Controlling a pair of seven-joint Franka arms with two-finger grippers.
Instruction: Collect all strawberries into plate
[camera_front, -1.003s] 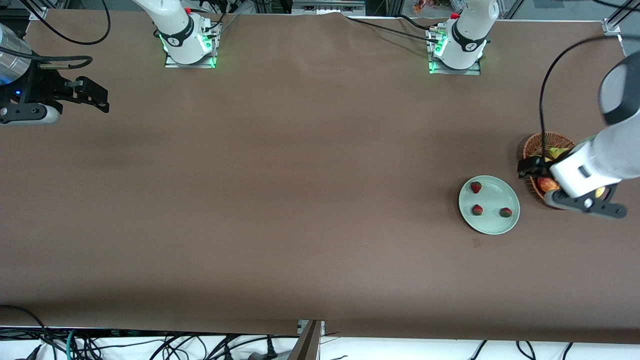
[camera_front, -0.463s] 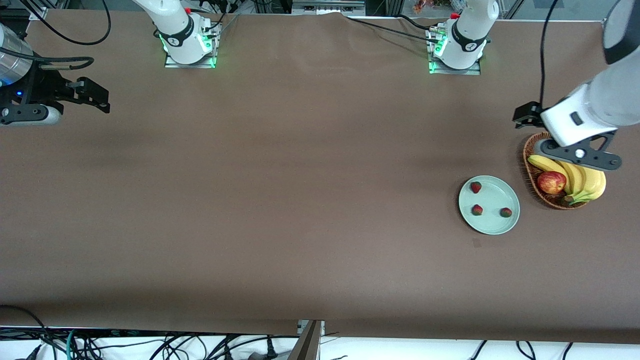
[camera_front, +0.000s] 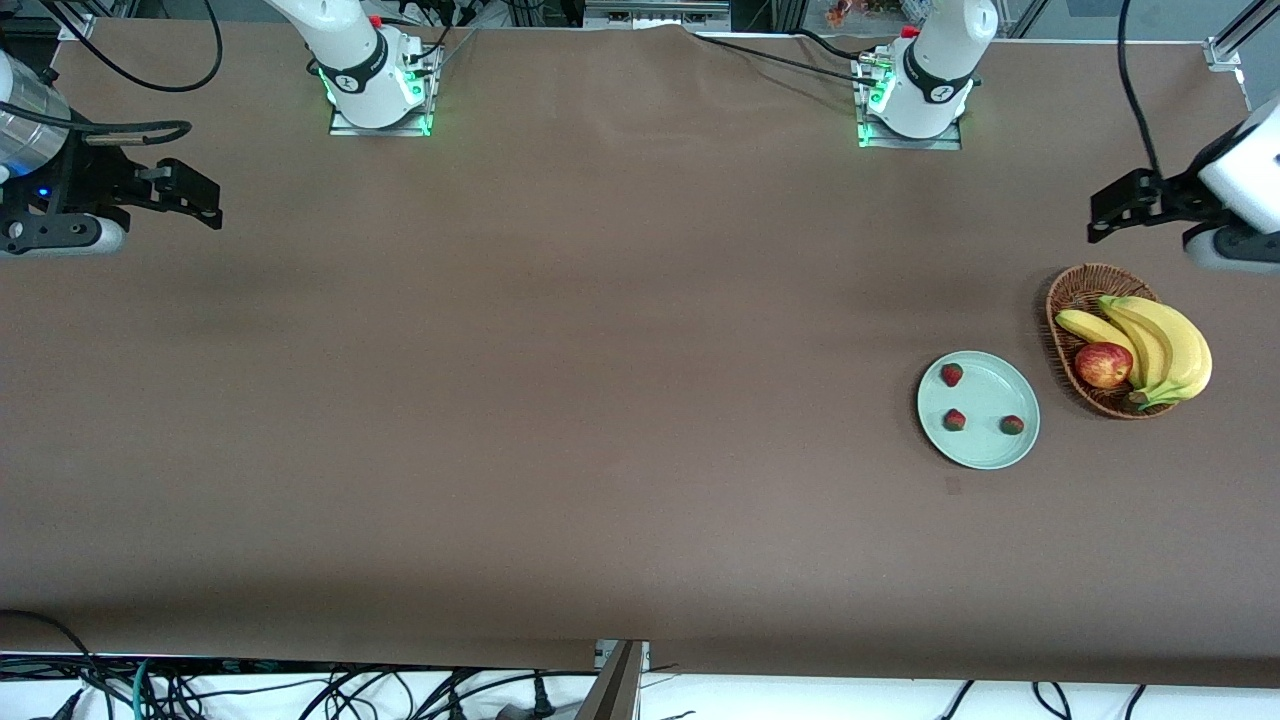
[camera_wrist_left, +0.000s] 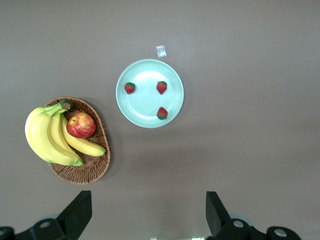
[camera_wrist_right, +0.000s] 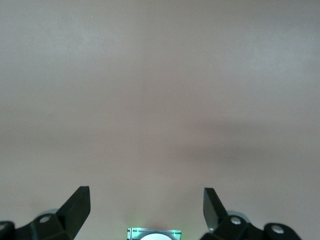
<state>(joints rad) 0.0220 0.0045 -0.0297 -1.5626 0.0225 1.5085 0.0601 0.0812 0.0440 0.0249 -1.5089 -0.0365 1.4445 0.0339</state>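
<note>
All three strawberries lie apart on the plate, near the counter's left-arm end; collection looks complete. Left tool hangs wide and empty over bare counter by the basket. Right tool waits wide and empty at the right-arm edge.

The plate and the wicker basket sit close together near the left arm's end of the table, leaving only a narrow strip of cloth between them. A small pale scrap, perhaps tape, lies just beside the plate's rim. Elsewhere the brown cloth lies bare and open to passage.
</note>
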